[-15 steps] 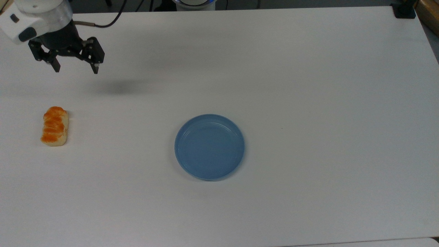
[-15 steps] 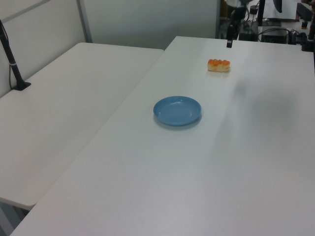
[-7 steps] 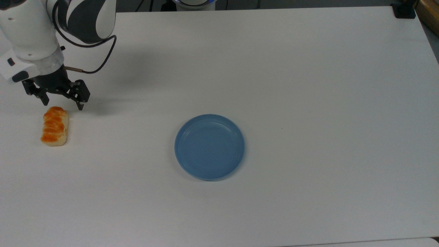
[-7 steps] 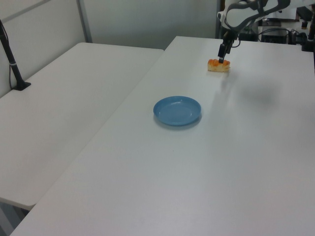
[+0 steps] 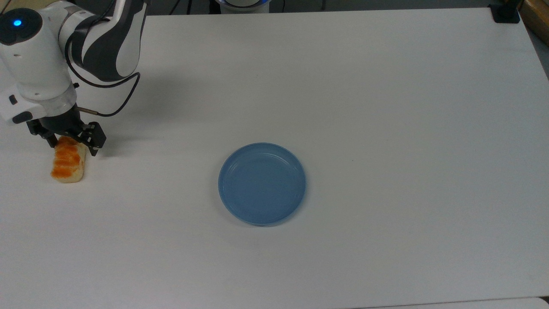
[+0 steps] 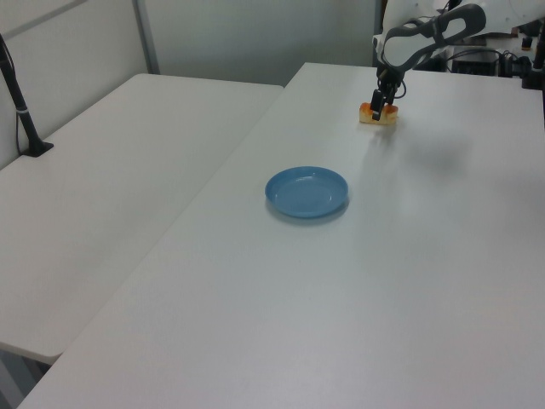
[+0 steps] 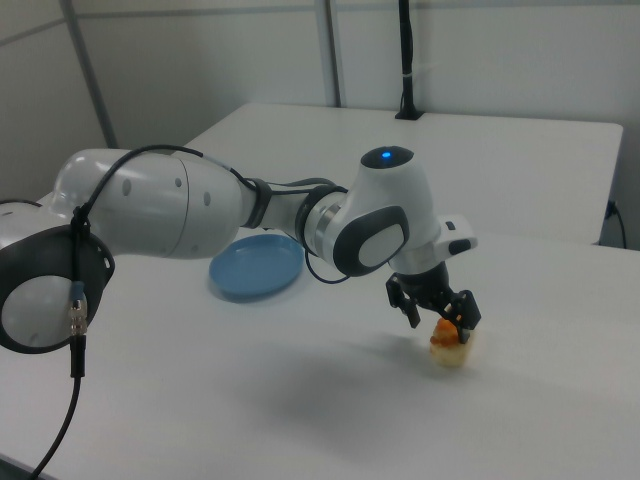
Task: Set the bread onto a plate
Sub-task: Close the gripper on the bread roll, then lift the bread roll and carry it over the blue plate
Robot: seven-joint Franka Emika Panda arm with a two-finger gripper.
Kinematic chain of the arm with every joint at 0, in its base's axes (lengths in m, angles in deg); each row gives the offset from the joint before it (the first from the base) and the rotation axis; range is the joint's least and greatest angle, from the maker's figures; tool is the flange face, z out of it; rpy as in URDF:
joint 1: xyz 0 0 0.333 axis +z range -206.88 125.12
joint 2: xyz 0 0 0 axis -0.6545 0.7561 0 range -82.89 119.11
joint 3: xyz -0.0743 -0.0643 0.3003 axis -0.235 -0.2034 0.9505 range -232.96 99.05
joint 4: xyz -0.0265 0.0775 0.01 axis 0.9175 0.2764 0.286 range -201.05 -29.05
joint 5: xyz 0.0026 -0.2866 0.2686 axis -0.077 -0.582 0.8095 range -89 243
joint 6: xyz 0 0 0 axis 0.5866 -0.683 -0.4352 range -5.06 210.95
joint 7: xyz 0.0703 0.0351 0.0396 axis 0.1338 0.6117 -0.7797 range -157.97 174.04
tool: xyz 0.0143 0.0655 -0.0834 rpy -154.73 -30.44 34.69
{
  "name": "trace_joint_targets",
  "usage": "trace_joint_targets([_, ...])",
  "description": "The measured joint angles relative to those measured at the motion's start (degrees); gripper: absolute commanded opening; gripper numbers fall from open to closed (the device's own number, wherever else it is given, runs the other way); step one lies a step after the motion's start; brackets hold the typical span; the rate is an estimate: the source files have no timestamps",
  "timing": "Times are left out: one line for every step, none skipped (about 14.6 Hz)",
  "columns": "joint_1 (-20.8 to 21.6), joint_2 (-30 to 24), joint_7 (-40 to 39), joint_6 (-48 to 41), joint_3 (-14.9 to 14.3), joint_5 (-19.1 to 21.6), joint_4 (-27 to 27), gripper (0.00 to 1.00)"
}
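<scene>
So the arm is right at the grab step here. The tool (image 5: 70, 143) sits low over the far end of the bread (image 5: 68, 162), which lies flat on the white tabletop (image 5: 386, 107) near the top view's left edge. The fingers are spread apart, one on each side of the bun's end, and in the top view they look like they straddle it rather than squeeze it, so nothing is clamped yet as far as the views can tell. In the right view the tool (image 7: 438, 315) is right on top of the bread (image 7: 449, 347), with the orange glaze peeking out between the black fingers. The left view has the same thing at the far end of the tabletop, tool (image 6: 381, 104) down on the bread (image 6: 379, 113). The plate (image 5: 262, 183) is well apart from all this, sitting empty around the middle of the tabletop, off toward the top view's right of the bun. Next move probably calls for closing gently on the bread, since it looks soft and squishy, then lifting it and carrying it across to the plate. One worry: the grip is near one end, not the middle, so the bun might tilt or droop once lifted.
</scene>
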Motion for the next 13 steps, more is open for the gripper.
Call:
trace_joint_targets([-0.4,0.3,0.0,0.3,0.0,0.0,0.0,1.0])
trace_joint_targets([-0.8,0.5,0.0,0.3,0.0,0.0,0.0,1.0])
trace_joint_targets([-1.0,0.6,0.0,0.5,0.0,0.0,0.0,0.97])
trace_joint_targets([-1.2,0.8,0.0,0.9,0.0,0.0,0.0,0.85])
trace_joint_targets([-1.3,1.0,0.0,1.3,0.0,0.0,0.0,0.7])
trace_joint_targets([-1.3,1.2,0.0,1.6,0.0,0.0,0.0,0.59])
trace_joint_targets([-1.3,1.2,0.0,1.6,0.0,0.0,0.0,0.45])
trace_joint_targets([-1.3,1.2,0.0,1.6,0.0,0.0,0.0,0.39])
trace_joint_targets([-1.3,1.2,0.4,1.6,0.0,0.0,0.1,0.35])
trace_joint_targets([-1.3,1.2,1.2,1.6,0.0,0.0,0.2,0.35])
trace_joint_targets([-1.3,1.2,2.0,1.6,0.1,0.0,0.4,0.35])
trace_joint_targets([-1.3,1.2,2.6,1.6,0.3,0.0,0.6,0.35])
trace_joint_targets([-1.3,0.9,3.0,1.6,0.9,0.0,1.0,0.35])
